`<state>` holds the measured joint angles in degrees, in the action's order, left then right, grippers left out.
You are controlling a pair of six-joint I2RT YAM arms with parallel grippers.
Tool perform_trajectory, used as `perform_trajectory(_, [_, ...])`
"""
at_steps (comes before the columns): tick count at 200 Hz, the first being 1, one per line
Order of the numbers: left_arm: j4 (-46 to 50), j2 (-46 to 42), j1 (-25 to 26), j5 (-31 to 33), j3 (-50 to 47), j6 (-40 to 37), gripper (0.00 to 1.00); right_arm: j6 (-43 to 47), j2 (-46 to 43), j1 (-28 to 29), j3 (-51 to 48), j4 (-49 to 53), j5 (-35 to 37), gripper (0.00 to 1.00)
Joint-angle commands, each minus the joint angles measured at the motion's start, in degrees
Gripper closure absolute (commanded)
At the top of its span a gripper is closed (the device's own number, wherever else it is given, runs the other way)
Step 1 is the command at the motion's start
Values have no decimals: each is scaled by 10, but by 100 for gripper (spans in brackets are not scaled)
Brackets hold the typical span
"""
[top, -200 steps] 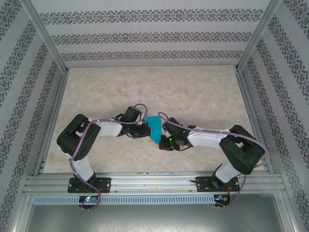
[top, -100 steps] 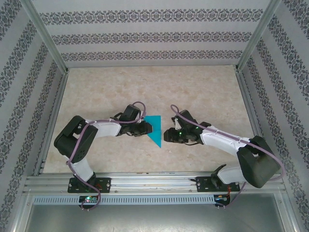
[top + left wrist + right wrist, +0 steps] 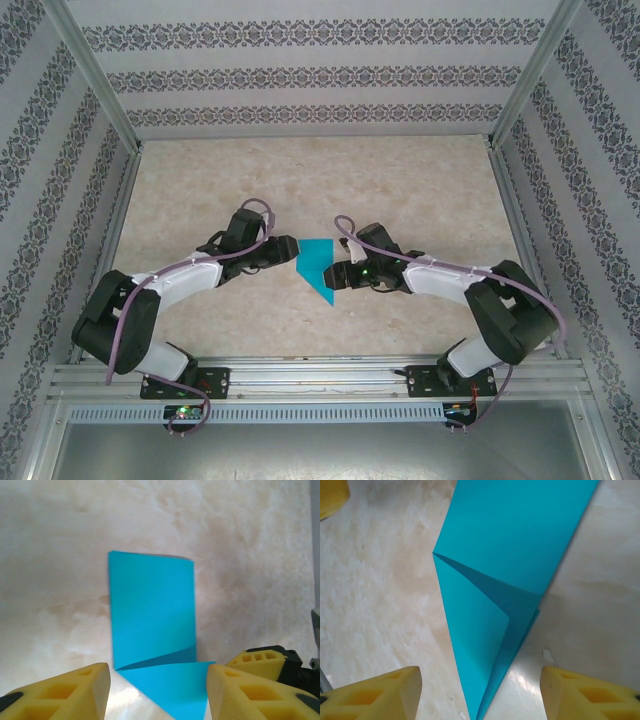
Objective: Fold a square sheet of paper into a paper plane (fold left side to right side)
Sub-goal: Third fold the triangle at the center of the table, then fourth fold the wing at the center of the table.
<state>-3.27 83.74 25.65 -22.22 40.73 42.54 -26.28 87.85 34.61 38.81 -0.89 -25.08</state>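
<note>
I see the folded sheet of paper [image 3: 318, 265] lying flat on the table [image 3: 420, 190], between my two claws, its narrow point toward the arm bases. My left claw [image 3: 288, 249] sits spread just beside its left edge, pinching nothing. My right claw [image 3: 338, 277] is spread too, just beside the right edge.

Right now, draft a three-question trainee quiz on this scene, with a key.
1. True or false: the teal paper lies on the table, between the left end effector and the right end effector.
2. The left end effector's jaws are: A) open, B) shut on the paper, C) shut on nothing.
3. In the top view, does the paper's pointed end face toward the arm bases or away?
Key: 1 true; 2 A; 3 toward the bases.
</note>
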Motion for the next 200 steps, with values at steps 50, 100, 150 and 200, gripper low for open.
perform_trajectory(50, [-28,34,-26,-52,-10,15,45,8,76,-4,44,-65,-41,58])
perform_trajectory(100, [-56,56,-28,-67,-9,26,44,15,60,-15,46,-41,-31,89])
perform_trajectory(150, [-92,92,-27,-114,11,36,44,18,6,-29,14,-45,-26,100])
perform_trajectory(200, [-115,140,-21,-146,39,46,44,7,-23,-40,-11,-60,-34,100])
